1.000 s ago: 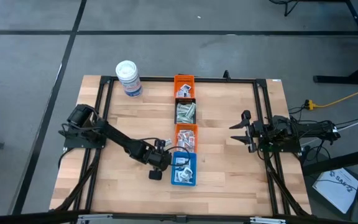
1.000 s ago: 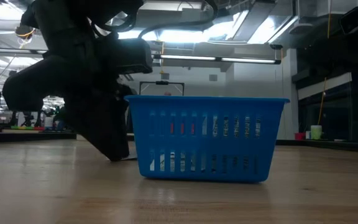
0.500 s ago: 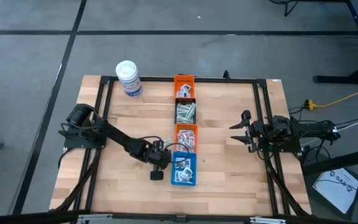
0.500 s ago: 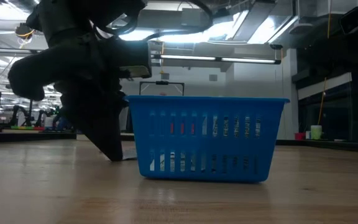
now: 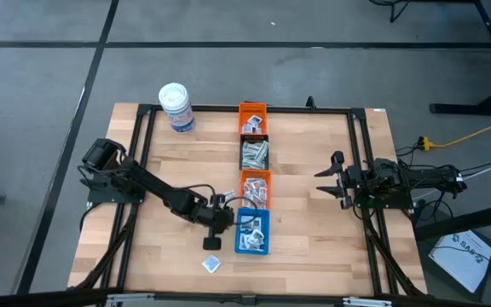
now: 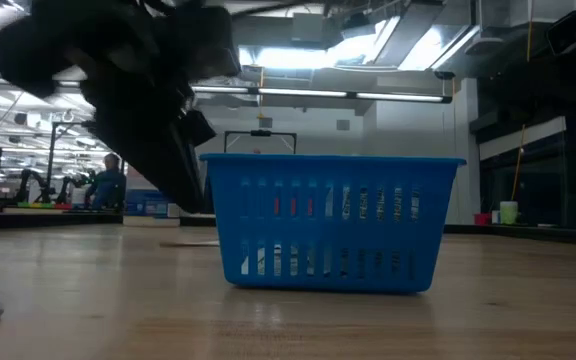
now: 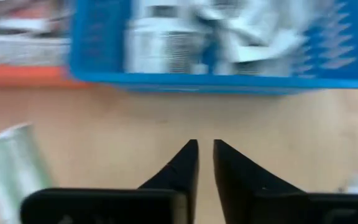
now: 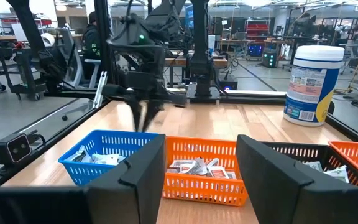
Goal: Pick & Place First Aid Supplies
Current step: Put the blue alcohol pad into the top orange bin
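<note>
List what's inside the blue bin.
The blue bin holds a loose heap of small white packets with dark print, and some red shows through its slats in the low view. Whatever lies under the top layer is covered; no count is possible.

Blurred packets [image 7: 229,37] in blue bin [image 7: 216,82]

I can't read a single word, number or brand from my feeds. The white tub [image 8: 314,84] has a blue label with print on it, but the lettering is too small for me to make out. A white sheet [image 5: 467,256] on the floor beside the table [image 5: 314,247] carries dark lettering I can't resolve, and the print on the packets [image 8: 194,167] in the orange bin is likewise illegible.
</note>
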You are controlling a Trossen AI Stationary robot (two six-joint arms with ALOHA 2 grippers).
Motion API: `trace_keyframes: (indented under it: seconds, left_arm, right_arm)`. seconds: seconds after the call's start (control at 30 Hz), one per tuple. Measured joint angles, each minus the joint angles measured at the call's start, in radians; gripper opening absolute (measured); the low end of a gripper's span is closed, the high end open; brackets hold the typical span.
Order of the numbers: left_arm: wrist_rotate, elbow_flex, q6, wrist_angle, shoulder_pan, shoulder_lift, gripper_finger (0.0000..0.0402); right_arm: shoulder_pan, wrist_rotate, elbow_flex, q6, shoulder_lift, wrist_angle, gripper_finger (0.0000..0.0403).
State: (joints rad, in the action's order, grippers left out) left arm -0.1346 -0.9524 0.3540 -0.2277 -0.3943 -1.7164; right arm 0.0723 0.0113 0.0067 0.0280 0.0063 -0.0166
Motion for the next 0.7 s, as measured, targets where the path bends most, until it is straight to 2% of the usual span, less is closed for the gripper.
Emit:
trace_keyframes:
  seconds: [0.17,0.37,0.53,0.7]
  left_arm:
    - [0.068,0.000,-0.044,0.018,-0.091,0.014,0.0098]
    - [-0.071,-0.003,-0.119,0.009,-0.177,0.056,0.0171]
    - [0.048,-0.003,-0.154,-0.020,-0.195,0.040,0.0204]
    - [0.084,-0.003,-0.156,-0.036,-0.208,0.010,0.0209]
  right_arm:
    - [0.000,0.000,0.000,0.000,0.000,0.000,0.0195]
    - [0.000,0.000,0.000,0.000,0.000,0.000,0.0195]
    - [0.000,0.000,0.000,0.000,0.000,0.000,0.0195]
    - [0.000,0.000,0.000,0.000,0.000,0.000,0.0195]
